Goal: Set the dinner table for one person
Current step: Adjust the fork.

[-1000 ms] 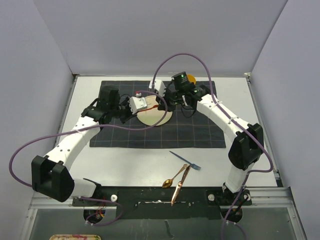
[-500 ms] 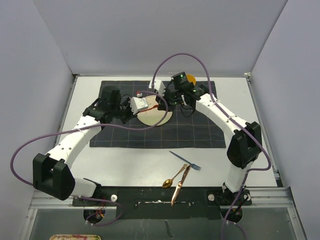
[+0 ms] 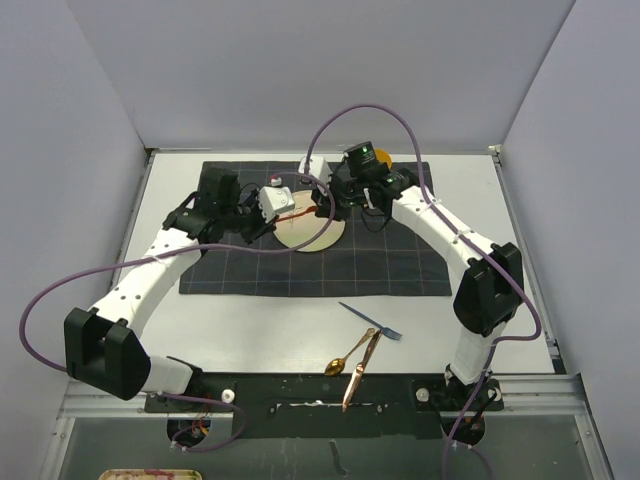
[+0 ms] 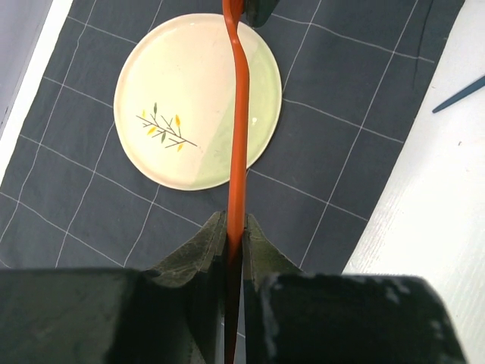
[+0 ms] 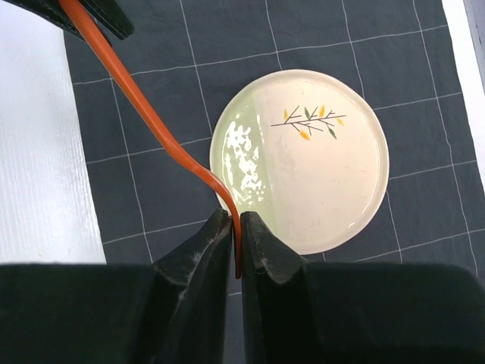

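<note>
A thin orange-red utensil (image 4: 240,114) hangs above the cream plate (image 4: 182,114), which has a small leaf sprig. My left gripper (image 4: 235,224) is shut on one end of the utensil. My right gripper (image 5: 236,220) pinches the other, bent end (image 5: 144,114) between its fingers. From above, both grippers (image 3: 292,209) (image 3: 326,205) meet over the plate (image 3: 310,238) at the back of the dinner table (image 3: 270,320). Which kind of utensil it is stays hidden by the jaws.
The plate lies on a dark grey gridded cloth (image 3: 380,260). Near the front edge lie a blue fork (image 3: 372,321), a gold spoon (image 3: 345,358) and a copper knife (image 3: 360,372). An orange-yellow object (image 3: 381,157) peeks out behind the right wrist.
The left wrist has shifted slightly toward the back with the utensil. Both grippers still hold its ends over the plate.
</note>
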Controlling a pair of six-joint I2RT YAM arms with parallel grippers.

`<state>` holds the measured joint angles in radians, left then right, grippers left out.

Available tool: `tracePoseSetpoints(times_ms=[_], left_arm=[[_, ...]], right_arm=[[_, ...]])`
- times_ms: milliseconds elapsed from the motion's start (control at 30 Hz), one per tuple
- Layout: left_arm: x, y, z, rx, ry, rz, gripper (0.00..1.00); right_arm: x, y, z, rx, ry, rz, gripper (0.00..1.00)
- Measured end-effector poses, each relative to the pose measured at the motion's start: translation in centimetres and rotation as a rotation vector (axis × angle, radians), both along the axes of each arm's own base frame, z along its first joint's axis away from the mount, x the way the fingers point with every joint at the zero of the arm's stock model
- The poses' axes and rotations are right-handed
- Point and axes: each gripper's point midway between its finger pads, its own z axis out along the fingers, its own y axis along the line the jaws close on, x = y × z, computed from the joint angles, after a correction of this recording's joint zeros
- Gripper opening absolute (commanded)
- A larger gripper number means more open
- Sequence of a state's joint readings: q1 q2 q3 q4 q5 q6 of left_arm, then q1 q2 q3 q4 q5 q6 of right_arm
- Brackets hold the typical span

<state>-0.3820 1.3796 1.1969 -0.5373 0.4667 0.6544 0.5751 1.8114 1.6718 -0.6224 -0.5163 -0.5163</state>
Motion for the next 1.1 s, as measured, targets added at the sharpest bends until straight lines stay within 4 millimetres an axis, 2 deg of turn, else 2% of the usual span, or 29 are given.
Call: tracePoseSetpoints(times_ms=[333, 500, 867, 1100], left_arm=[[0.3, -0.3, 1.6, -0.07, 0.014, 0.006, 0.0], [0.6, -0.3, 2.3, -0.093, 0.013, 0.011, 0.0], [1.1, 0.0, 2.7, -0.168, 0.089, 0.081, 0.0], [1.5, -0.2, 4.4, -0.321, 0.177, 0.137, 0.0]], right_arm=[[1.1, -0.6, 1.1, 0.027, -0.037, -0.026, 0.15], [1.8, -1.8, 2.5, 0.046, -0.065, -0.058, 0.26], [2.7, -3.6, 4.4, 0.085, -0.085, -0.125, 0.26], [2.2, -5.0, 6.3, 0.197, -0.04, -0.177, 0.26]])
